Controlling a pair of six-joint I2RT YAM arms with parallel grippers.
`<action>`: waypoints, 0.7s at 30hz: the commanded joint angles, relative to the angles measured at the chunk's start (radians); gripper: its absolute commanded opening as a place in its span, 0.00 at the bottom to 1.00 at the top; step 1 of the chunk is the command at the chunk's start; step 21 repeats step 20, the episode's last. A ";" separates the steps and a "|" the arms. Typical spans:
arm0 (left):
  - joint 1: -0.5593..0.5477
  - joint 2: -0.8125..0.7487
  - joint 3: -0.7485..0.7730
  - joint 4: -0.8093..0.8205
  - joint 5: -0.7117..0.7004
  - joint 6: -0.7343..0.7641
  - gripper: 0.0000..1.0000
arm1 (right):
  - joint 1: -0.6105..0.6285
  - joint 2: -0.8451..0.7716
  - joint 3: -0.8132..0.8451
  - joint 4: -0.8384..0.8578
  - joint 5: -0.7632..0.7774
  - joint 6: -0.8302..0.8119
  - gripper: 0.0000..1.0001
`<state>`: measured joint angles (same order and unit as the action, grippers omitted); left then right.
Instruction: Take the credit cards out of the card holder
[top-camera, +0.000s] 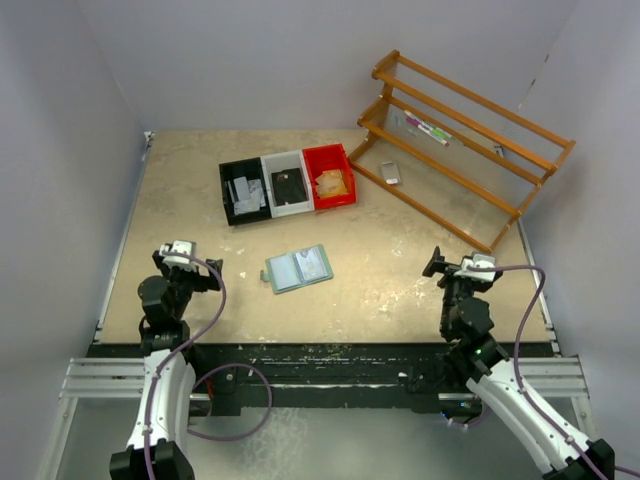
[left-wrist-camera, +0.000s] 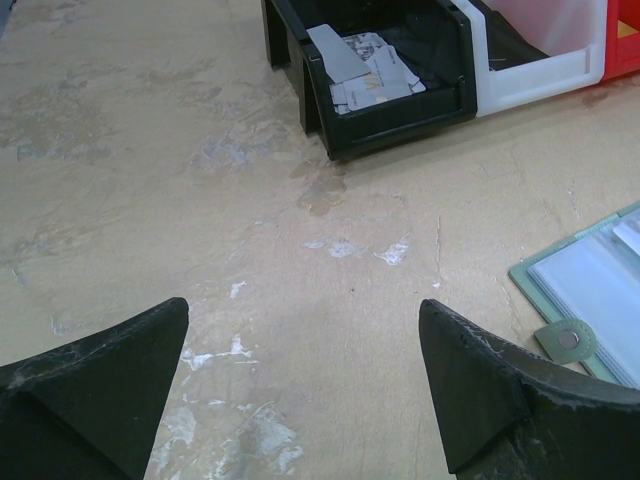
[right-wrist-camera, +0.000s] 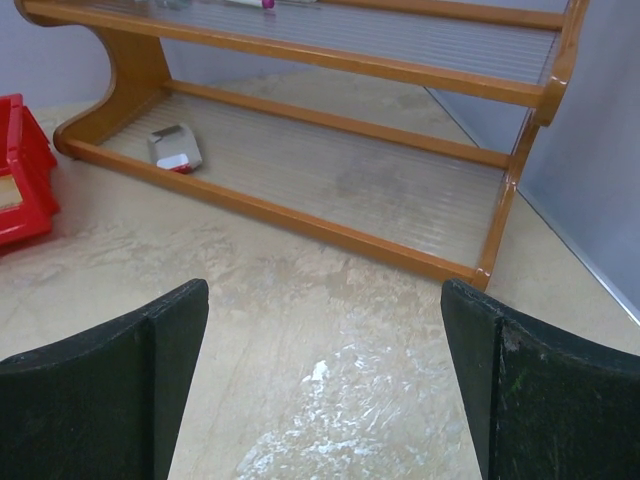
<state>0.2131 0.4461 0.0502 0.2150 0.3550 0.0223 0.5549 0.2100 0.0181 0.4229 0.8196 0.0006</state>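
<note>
Plain pale grey walls (top-camera: 260, 60) stand close around three sides of a tan table (top-camera: 400, 290). The table top is scuffed, with white scratchy patches. In the far right corner sits a wooden rack (right-wrist-camera: 350, 180) with see-through shelves, turned at a slant. The light is soft and even.

Card holder (top-camera: 299, 268): mint-green, open, flat, mid-table. Credit cards (top-camera: 315, 264): pale, tucked in its clear pockets.
</note>
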 joint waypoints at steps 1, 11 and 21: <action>-0.003 -0.002 -0.004 0.031 0.015 0.017 0.99 | 0.000 0.016 -0.026 0.044 0.022 0.011 1.00; -0.004 0.011 -0.003 0.040 0.015 0.016 0.99 | -0.001 0.005 -0.027 0.038 0.021 0.010 1.00; -0.004 0.031 0.000 0.050 0.018 0.018 0.99 | 0.000 0.006 -0.027 0.038 0.022 0.009 0.99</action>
